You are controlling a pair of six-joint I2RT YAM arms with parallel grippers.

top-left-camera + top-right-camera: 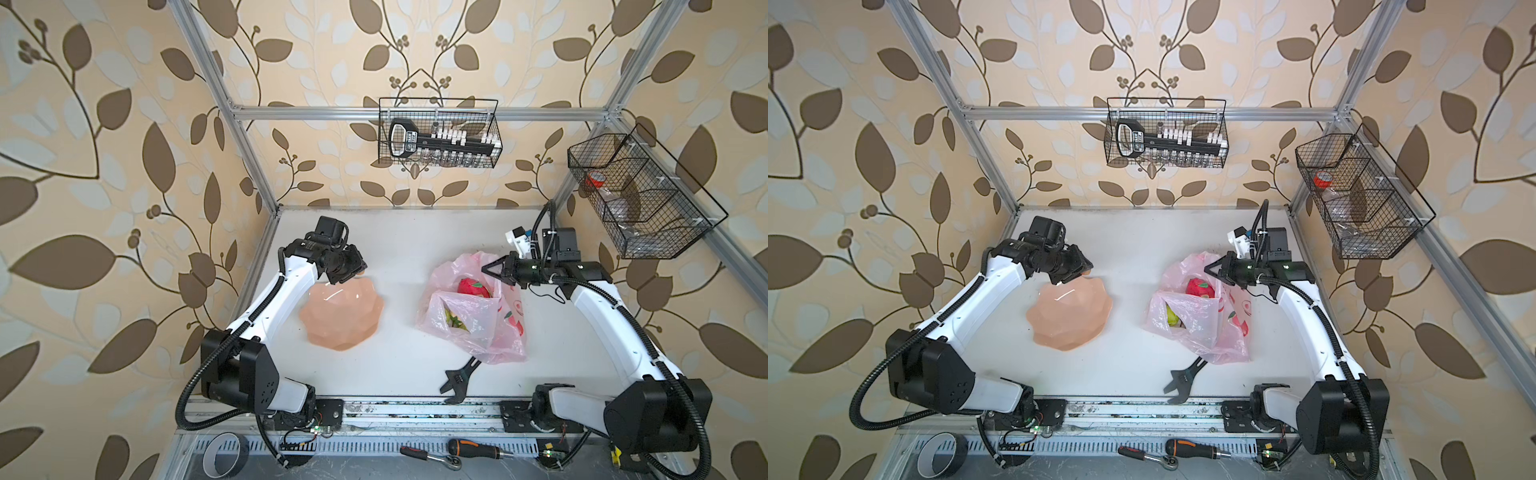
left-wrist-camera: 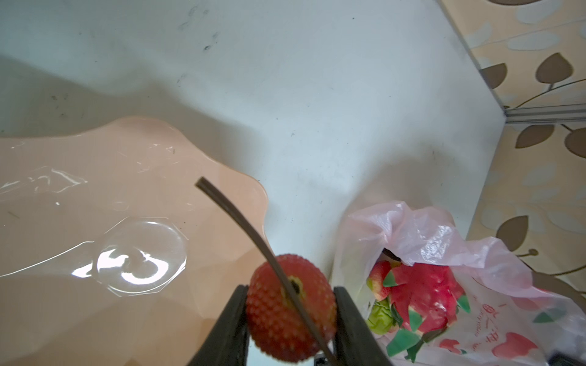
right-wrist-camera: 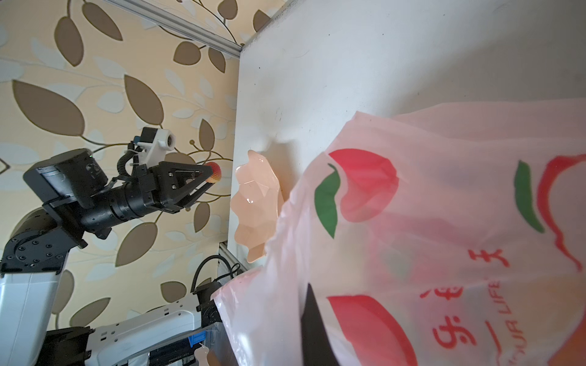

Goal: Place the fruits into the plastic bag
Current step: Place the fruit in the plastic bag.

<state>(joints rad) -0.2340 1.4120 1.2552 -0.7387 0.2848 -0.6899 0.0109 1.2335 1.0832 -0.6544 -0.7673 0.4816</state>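
Note:
My left gripper (image 2: 291,288) is shut on a red bumpy round fruit (image 2: 285,317) with a long brown stem. It holds the fruit in the air over the far edge of the peach plate (image 1: 340,320); the right wrist view shows the same fruit (image 3: 214,172) at the fingertips. My right gripper (image 1: 487,269) is shut on the far rim of the pale pink plastic bag (image 1: 478,332) and holds its mouth up. Inside the bag lie a red-pink dragon fruit (image 2: 425,291), a strawberry (image 2: 379,279) and a green piece (image 2: 379,317).
A black adjustable wrench (image 1: 459,376) lies at the bag's near corner. Two wire baskets (image 1: 440,133) (image 1: 636,195) hang on the back and right frame. A screwdriver (image 1: 473,449), a ratchet and a tape roll (image 1: 226,453) lie by the front rail.

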